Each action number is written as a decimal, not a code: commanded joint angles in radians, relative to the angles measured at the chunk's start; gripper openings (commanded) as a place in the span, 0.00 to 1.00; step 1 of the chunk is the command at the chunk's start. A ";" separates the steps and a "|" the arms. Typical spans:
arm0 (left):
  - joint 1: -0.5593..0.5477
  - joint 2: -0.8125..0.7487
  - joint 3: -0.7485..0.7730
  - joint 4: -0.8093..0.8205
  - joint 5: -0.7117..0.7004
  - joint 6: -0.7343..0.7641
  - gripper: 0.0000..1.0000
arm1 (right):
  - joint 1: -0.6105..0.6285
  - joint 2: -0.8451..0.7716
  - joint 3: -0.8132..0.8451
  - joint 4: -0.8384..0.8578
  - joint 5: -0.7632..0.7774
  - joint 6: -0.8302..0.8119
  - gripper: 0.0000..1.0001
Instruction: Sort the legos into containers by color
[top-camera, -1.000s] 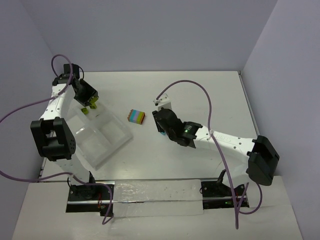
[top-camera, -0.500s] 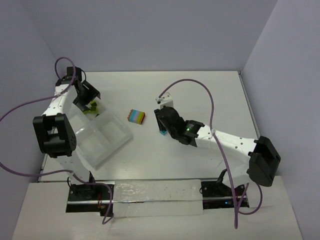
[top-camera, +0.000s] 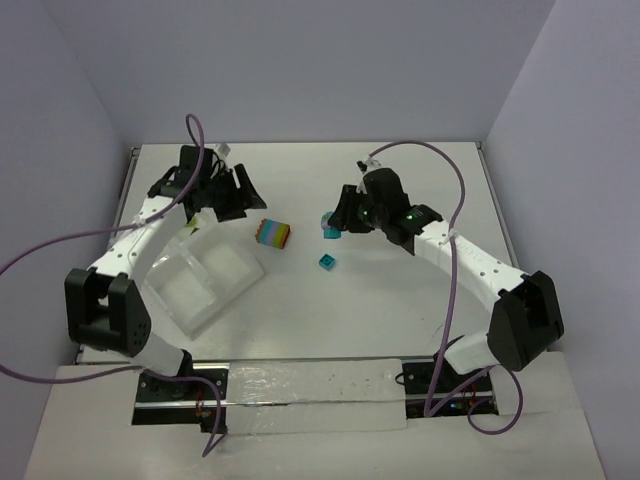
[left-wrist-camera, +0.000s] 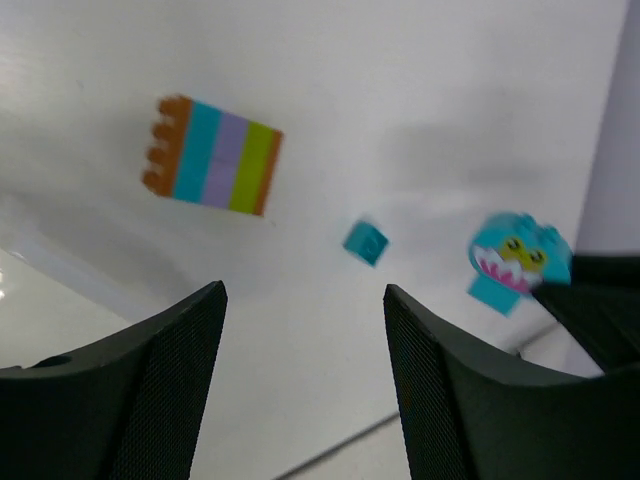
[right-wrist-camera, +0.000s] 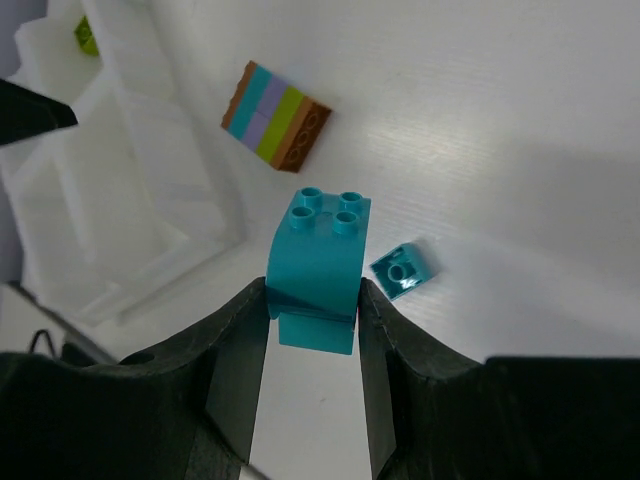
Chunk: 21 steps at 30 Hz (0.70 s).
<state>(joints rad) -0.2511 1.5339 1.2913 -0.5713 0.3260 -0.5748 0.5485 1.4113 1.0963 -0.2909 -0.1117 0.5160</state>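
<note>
Jaws of the left gripper (left-wrist-camera: 304, 292) stand wide apart with nothing between them, hovering at the far corner of the clear tray (top-camera: 190, 295). The tray lies at an angle on the left part of the white table (top-camera: 420, 310). Lime green bricks sit in a compartment at the tray's far end. Just right of the tray and apart from it, a multicoloured stack (top-camera: 273, 233) lies on its side, banded orange, teal, purple, lime and orange. Further right, a small teal brick (top-camera: 327, 262) rests alone on the table. The right gripper (right-wrist-camera: 312, 290) is clamped on a large teal brick (right-wrist-camera: 320, 250), held in the air just beyond the small one. Its studs point away from the wrist, and a printed face with eyes and teeth shows on it in the left wrist view.
</note>
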 joint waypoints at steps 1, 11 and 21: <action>0.014 -0.135 -0.184 0.340 0.356 -0.099 0.71 | -0.055 0.061 -0.004 0.040 -0.313 0.182 0.00; -0.056 -0.238 -0.455 0.681 0.513 -0.347 0.69 | -0.083 0.142 -0.093 0.446 -0.575 0.473 0.00; -0.068 -0.274 -0.535 0.884 0.535 -0.481 0.68 | -0.082 0.202 -0.052 0.624 -0.625 0.608 0.00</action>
<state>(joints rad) -0.3145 1.2750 0.7437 0.1677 0.8245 -0.9949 0.4686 1.6026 1.0040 0.1845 -0.6812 1.0409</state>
